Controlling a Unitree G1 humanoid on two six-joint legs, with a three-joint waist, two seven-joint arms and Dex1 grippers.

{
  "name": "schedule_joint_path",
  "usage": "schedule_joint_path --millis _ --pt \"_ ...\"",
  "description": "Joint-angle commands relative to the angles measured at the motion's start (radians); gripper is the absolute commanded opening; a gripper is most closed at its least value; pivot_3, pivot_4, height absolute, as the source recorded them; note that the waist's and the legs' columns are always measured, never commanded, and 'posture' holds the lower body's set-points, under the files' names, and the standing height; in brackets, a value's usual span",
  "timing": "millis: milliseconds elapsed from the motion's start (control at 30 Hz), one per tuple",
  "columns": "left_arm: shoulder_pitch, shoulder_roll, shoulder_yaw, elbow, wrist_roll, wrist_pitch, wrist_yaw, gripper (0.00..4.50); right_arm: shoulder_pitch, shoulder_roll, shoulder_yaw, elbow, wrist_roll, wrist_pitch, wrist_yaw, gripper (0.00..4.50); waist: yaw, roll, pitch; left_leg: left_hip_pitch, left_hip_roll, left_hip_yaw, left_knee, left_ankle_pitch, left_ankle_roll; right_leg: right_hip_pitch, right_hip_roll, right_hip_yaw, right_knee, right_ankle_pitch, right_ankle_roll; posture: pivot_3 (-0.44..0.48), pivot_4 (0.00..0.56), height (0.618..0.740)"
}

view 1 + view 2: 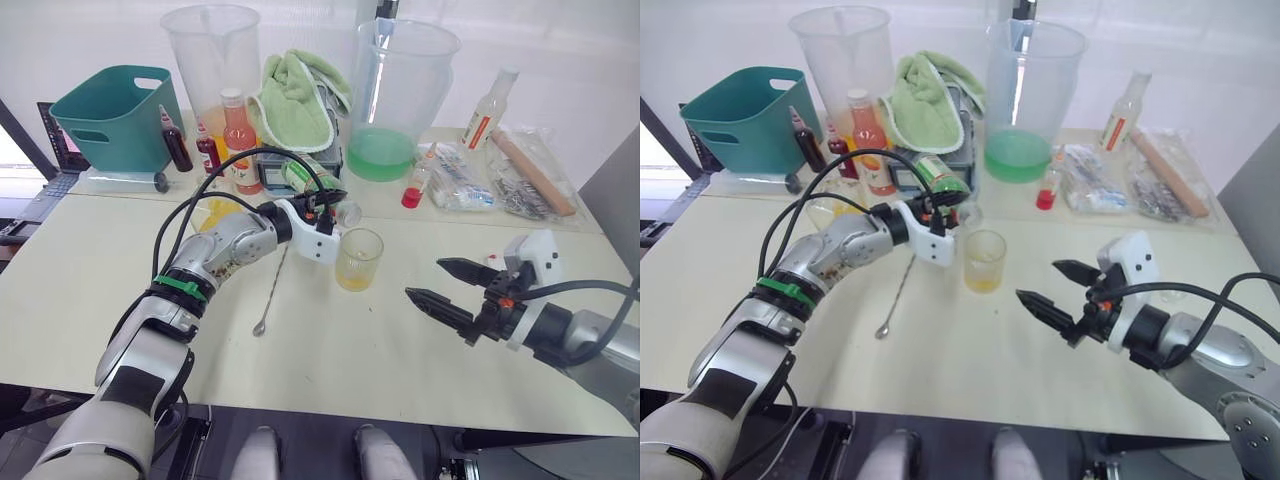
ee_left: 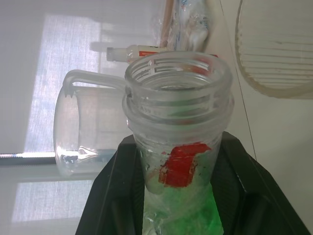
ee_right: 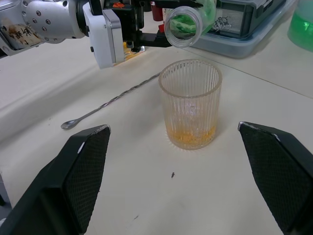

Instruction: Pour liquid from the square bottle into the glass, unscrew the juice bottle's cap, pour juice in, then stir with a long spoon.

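Our left gripper (image 1: 335, 205) was closed around the juice bottle (image 1: 310, 183), holding it tipped nearly on its side with the label toward the back of the table (image 1: 420, 340) and the open, threaded mouth pointing toward the glass (image 1: 358, 258). The cap was already off; we could not find it in these views. Seen past the right gripper's fingers, the bottle's mouth sat just above and slightly behind the rim of the glass, a little toward our left. The bottle's long axis ran roughly from the back left down toward the glass, so we judged that a further tilt along that line would send the pale green juice into it, provided the mouth came a touch further over the rim.

The glass stood upright near the middle of the table, with a shallow layer of yellow liquid at the bottom and no green in it yet.

Our right gripper (image 1: 1052, 287) hung empty above the right half of the table, fingers spread wide and aimed at the glass, well apart from it.

The long spoon (image 1: 271, 290) lay flat just left of the glass, bowl toward the front edge, handle running back under the left arm. The left arm was nearer to it, though occupied.
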Motion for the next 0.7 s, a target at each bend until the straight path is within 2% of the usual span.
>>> schedule_joint_path --millis 33,700 --pt "-0.033 0.006 0.003 -0.044 0.004 -0.010 0.038 1.46 -0.002 -0.009 -0.013 -0.026 -0.006 -0.024 0.005 4.44 0.000 0.000 0.000 0.000 0.000 0.000 0.001 0.000 0.000 0.000 0.000 0.000 0.001 0.000 0.000 0.000 0.150 0.727" --pt "-0.050 0.010 -0.031 -0.052 0.077 -0.006 0.105 1.46 -0.005 0.002 -0.001 -0.007 -0.053 -0.029 0.029 4.44 -0.001 0.000 0.000 0.001 0.000 0.000 0.002 0.000 0.000 0.001 0.000 0.000 0.001 0.000 0.001 0.000 0.150 0.727"
